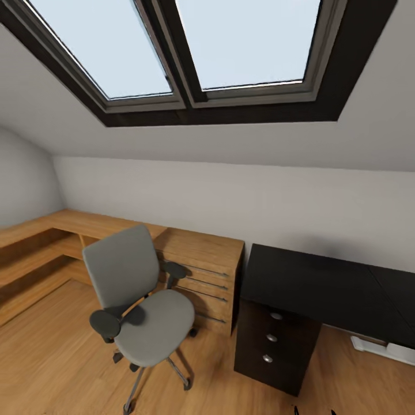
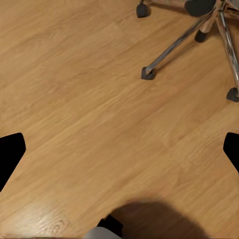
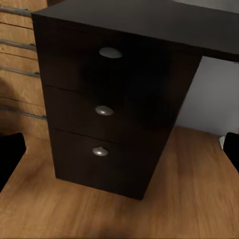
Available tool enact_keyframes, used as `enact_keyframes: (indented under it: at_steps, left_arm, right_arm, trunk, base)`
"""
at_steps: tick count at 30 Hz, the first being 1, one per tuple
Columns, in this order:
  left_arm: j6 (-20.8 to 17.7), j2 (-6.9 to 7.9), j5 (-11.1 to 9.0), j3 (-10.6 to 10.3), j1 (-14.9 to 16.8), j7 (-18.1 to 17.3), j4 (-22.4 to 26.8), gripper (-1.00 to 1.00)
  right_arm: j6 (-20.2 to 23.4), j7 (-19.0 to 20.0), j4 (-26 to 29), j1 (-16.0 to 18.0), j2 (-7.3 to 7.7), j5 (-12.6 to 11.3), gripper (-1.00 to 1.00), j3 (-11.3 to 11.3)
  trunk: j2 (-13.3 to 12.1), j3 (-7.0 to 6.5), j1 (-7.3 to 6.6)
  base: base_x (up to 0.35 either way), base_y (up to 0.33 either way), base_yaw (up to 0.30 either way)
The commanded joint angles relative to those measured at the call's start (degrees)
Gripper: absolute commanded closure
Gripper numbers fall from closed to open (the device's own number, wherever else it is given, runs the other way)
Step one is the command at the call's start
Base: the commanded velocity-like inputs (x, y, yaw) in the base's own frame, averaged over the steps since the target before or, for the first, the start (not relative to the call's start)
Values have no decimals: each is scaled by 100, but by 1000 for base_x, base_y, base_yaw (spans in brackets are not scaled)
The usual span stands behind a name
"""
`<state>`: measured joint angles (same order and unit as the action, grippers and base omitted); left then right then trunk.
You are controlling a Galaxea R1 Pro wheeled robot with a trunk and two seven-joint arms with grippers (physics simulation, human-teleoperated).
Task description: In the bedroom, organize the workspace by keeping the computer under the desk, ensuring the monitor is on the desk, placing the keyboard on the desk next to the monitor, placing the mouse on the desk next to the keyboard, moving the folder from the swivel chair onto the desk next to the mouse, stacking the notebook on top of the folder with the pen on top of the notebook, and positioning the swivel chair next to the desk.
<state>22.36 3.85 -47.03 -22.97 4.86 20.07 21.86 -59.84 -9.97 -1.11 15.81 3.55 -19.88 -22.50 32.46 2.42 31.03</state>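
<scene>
Swivel chair [image 1: 138, 305] stands on the wood floor [image 1: 46, 363], left of the desk [image 1: 323, 282], apart from it. Both grippers' fingers are spread wide, holding nothing: left [image 2: 119, 149] over floor near the chair's casters, right [image 3: 119, 149] facing the desk drawers [image 3: 104, 109]. A wooden dresser [image 1: 202, 271] stands behind the chair.

Head camera surveys swivel chair [image 1: 138, 300] and desk [image 1: 323, 285] from above; wrist cameras close in on chair base [image 2: 199, 35] and drawers [image 3: 107, 112].

Both fingers [image 2: 11, 154] spread wide apart
</scene>
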Motion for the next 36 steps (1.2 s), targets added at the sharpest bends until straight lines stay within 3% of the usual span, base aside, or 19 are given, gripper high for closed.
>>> enact_keyframes:
  at_steps: [1, 11, 27, 36]
  left_arm:
    - [22, 5, -34, -49, 6, 41, 4, -100]
    - [26, 4, -38, -63, 6, 41, 4, -100]
    - [-7, 17, -45, -70, 6, 35, -208, -100]
    - [-4, 8, -41, -90, 6, 32, -250, -100]
  right_arm:
    - [-16, -49, -12, 6, -7, 5, -100, -55]
    - [-16, -49, -7, 2, -60, 10, -100, -78]
    - [-16, -49, -3, 1, -170, 2, -100, -99]
    - [-6, -49, -9, 1, -269, 1, -100, -97]
  trunk:
    - [-31, -7, -20]
    - [-432, -187, -240]
    - [-432, -187, -240]
    - [-432, -187, -240]
  base:
    - [0, 0, 288]
    - [0, 0, 291]
    - [-6, 0, 293]
    - [-255, -39, 293]
